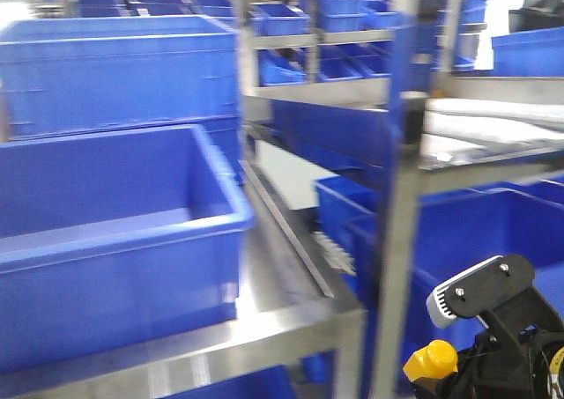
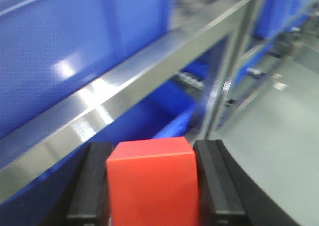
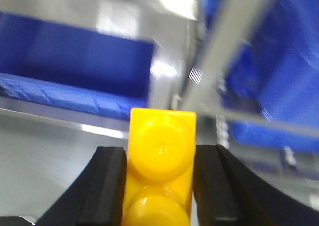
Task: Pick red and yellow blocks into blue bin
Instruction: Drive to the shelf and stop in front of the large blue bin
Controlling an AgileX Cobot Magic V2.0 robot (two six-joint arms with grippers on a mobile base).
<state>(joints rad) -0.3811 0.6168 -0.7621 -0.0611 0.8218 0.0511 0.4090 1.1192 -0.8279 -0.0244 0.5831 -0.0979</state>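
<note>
My left gripper [image 2: 153,148] is shut on the plain red cube [image 2: 152,183], held squarely between its black fingers [image 2: 97,181]. Ahead of it runs the steel shelf edge [image 2: 124,91], with the blue wall of a crate [image 2: 75,46] above. My right gripper [image 3: 159,150] is shut on the yellow brick [image 3: 162,158], its two round studs facing the camera. In the front view that yellow brick [image 1: 430,361] shows at the bottom right, below and right of the shelf. The large blue bin [image 1: 220,216] stands open on the steel shelf at the left. The left gripper is out of the front view.
A second big blue crate [image 1: 115,73] sits behind the bin. A steel upright post [image 1: 397,240] stands between the shelf and my right arm. More blue crates [image 1: 493,232] fill the lower right and the far racks [image 1: 344,11]. Grey floor [image 2: 279,151] lies to the right.
</note>
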